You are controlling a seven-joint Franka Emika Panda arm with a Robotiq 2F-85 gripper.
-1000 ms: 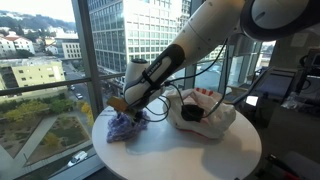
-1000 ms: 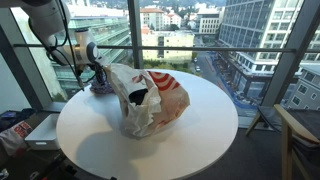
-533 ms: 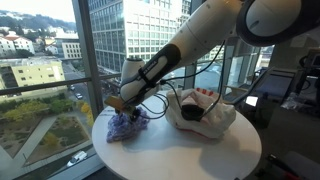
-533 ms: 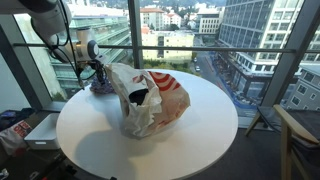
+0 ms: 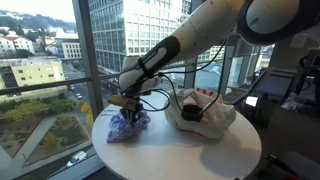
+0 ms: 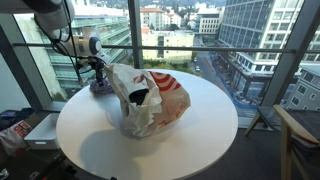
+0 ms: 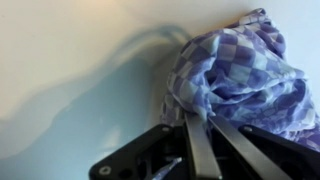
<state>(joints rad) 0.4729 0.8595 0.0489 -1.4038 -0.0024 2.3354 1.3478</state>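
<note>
Cloth [image 7: 240, 80] in a blue and white check sits bunched near the edge of a round white table [image 5: 170, 155], on the side next to the window. The gripper [image 7: 197, 120] comes down on it from above. In the wrist view its two fingers [image 7: 203, 152] are drawn almost together, with a fold of the cloth pinched between their tips. The rest of the cloth spreads loosely away from them over the pale tabletop.

In an exterior view the gripper [image 5: 124, 101] stands over the heap of cloth [image 5: 127, 126], and its fingers are sunk into the top of the heap. The lower part rests on the table.

A crumpled white bag [image 5: 207, 113] with red print lies further in on the table, apart from the cloth, with bare tabletop between them. From the opposite side the bag [image 6: 152, 98] fills the middle of the table [image 6: 150, 150]. It stands beside the cloth [image 6: 101, 88] and hides its right edge, while the gripper [image 6: 97, 74] shows just above.

A black cable [image 5: 172, 97] loops from the arm above the table.
</note>
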